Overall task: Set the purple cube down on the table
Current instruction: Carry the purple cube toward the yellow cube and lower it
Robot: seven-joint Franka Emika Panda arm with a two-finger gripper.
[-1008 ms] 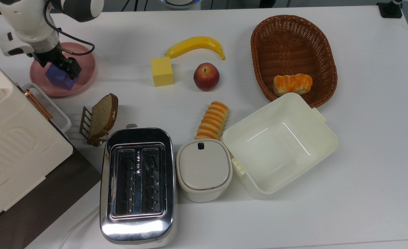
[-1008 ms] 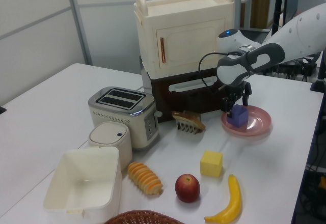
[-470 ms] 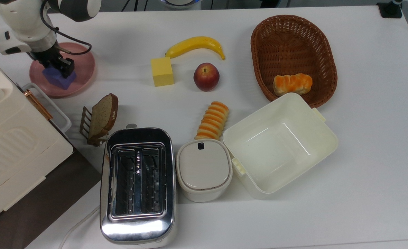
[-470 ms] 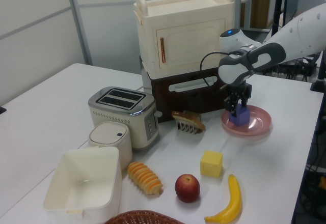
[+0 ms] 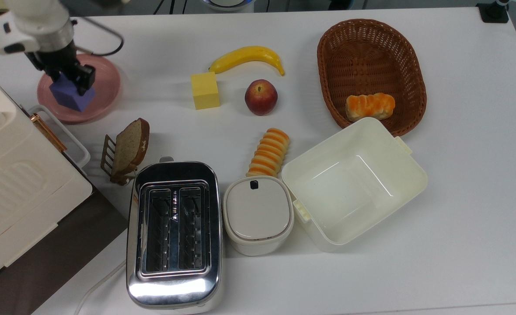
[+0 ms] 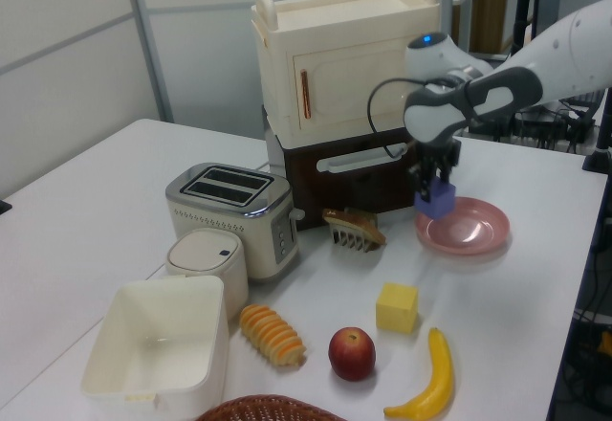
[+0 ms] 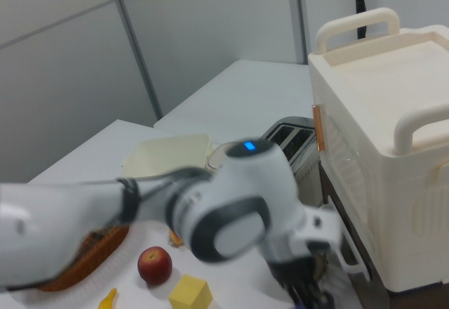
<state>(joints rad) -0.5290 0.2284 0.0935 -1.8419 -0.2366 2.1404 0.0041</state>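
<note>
The purple cube (image 5: pixel 68 97) hangs just above the round pink plate (image 5: pixel 105 89) at the top view's upper left, and my gripper (image 5: pixel 69 82) is shut on its top. In the left view the purple cube (image 6: pixel 436 200) is raised clear of the pink plate (image 6: pixel 469 232), with my gripper (image 6: pixel 432 182) holding it from above. The white table (image 5: pixel 459 131) spreads around the plate; its nearest bare stretch lies toward the top view's right of the plate.
A yellow block (image 5: pixel 205 90), a banana (image 5: pixel 247 57) and an apple (image 5: pixel 261 96) lie mid-table. A bread slice in a rack (image 5: pixel 127 148) and a toaster (image 5: pixel 173 232) stand below the plate. A cream cabinet (image 5: pixel 4 175) borders the top view's left. A wicker basket (image 5: pixel 328 83) sits at the right.
The gripper came down over the cube on the plate, shut on it and has lifted it a little off the plate.
</note>
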